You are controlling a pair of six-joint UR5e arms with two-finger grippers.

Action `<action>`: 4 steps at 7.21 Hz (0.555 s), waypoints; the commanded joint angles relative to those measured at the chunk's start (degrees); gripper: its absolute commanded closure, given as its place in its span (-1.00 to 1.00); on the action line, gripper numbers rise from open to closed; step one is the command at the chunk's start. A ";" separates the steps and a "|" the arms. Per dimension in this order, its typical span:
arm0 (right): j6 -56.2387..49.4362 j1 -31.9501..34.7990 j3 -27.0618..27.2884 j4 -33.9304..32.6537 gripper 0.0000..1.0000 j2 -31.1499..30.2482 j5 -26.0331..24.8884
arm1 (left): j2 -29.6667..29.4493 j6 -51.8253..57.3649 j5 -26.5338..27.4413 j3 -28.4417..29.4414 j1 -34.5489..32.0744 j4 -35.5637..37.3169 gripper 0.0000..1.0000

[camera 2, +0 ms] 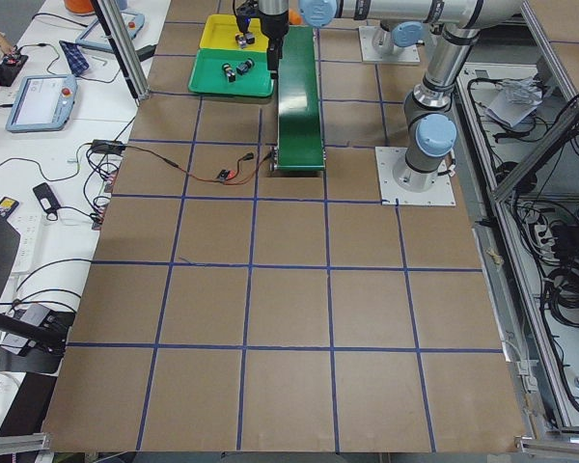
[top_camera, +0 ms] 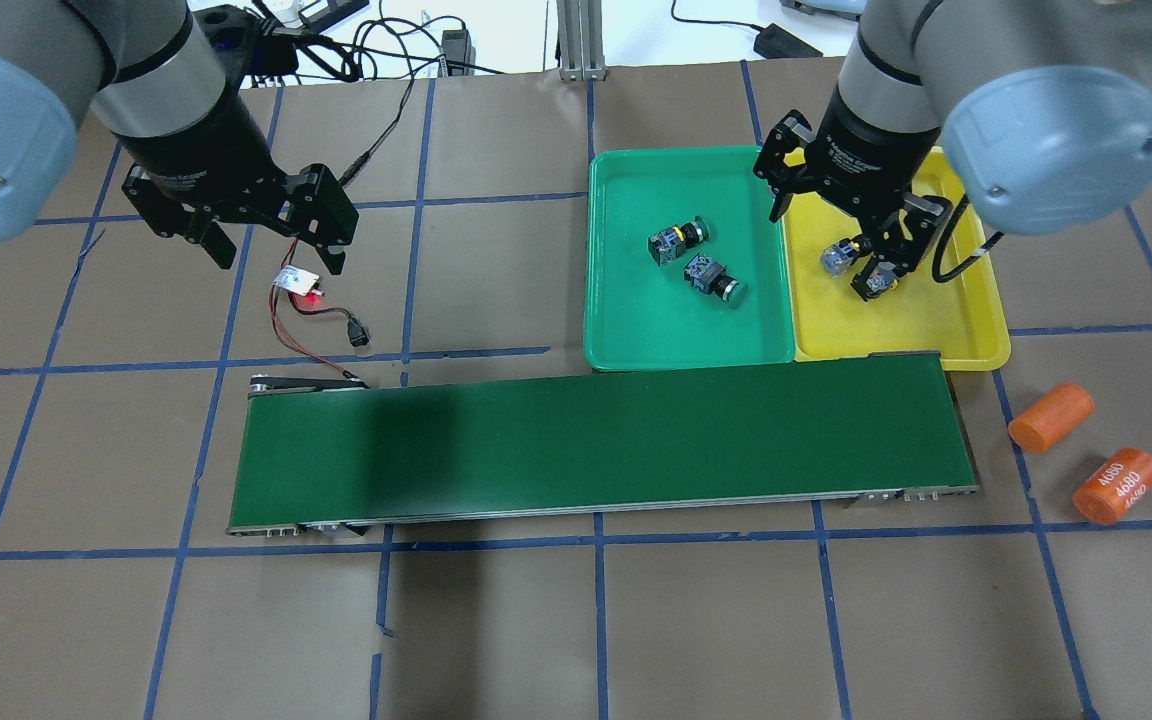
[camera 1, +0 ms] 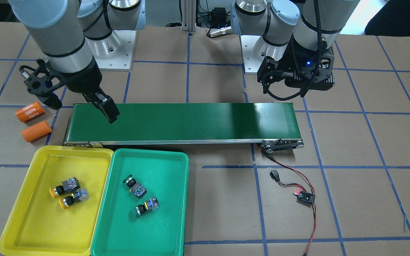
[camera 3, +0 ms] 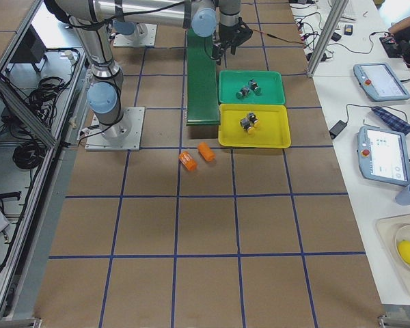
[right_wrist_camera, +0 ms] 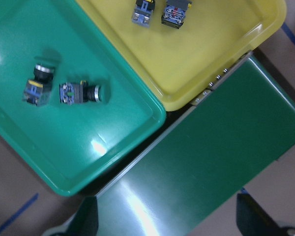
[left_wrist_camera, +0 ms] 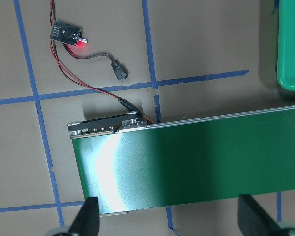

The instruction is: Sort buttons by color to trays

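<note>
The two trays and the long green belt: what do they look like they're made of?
Yellow tray and green tray: probably moulded plastic with a glossy finish, going by the rounded corners, raised rims and soft light glints. Belt: likely a smooth rubbery or PVC sheet, semi-gloss with a broad sheen; I can't tell which. Its side rail: silvery, looks like bare metal.

Yellow buttons (camera 1: pixel 65 187) in yellow tray (camera 1: pixel 45 227), green buttons (camera 1: pixel 136 187) in green tray (camera 1: pixel 144 234)
</note>
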 commanded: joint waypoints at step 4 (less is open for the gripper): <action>-32.65 0.58 1.99 11.80 -1.00 -9.54 -0.26 | -0.15 0.09 0.00 0.26 0.09 0.09 -1.00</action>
